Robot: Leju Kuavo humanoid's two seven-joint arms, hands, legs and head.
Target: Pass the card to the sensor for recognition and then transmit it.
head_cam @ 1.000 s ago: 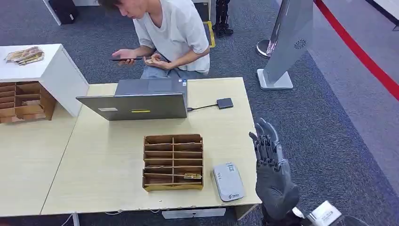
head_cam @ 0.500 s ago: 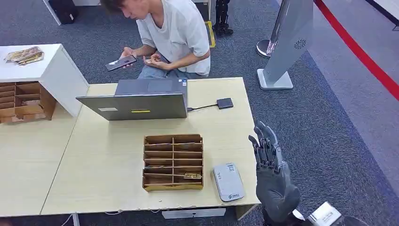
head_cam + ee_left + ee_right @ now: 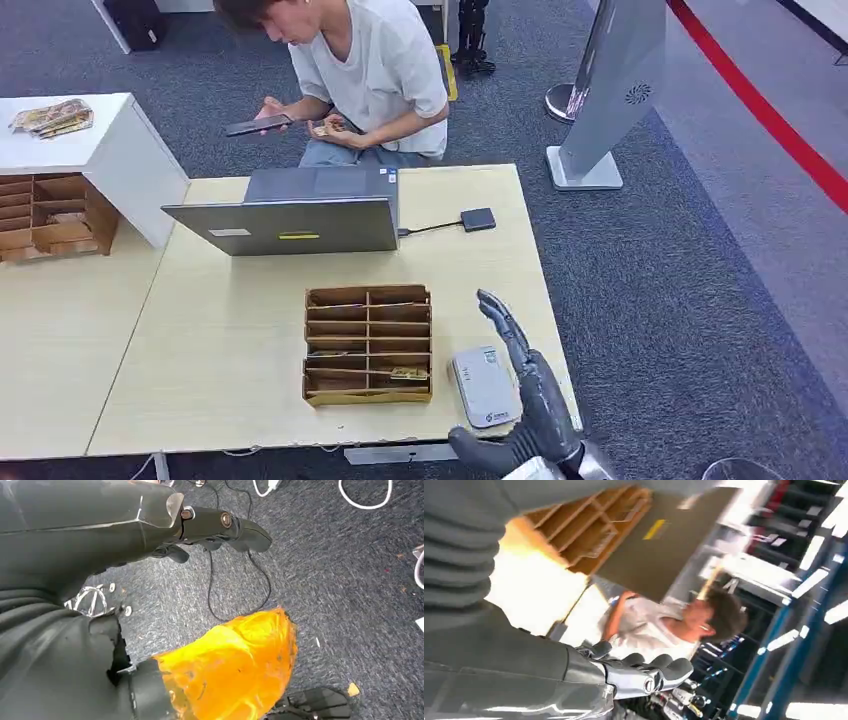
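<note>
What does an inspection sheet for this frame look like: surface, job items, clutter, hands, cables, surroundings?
Surface: light wooden table, mostly bare.
Job's things: grey card sensor near the table's front edge; wooden slotted organizer beside it, a card in a front slot.
Clutter: laptop; small dark adapter.
Hands: right hand open, raised beside the sensor, holding nothing; left hand hanging over the floor, holding nothing.
Cables: cable from laptop to adapter; black cable on the carpet.
Surroundings: seated person holding a phone; kiosk stand; white cabinet.
</note>
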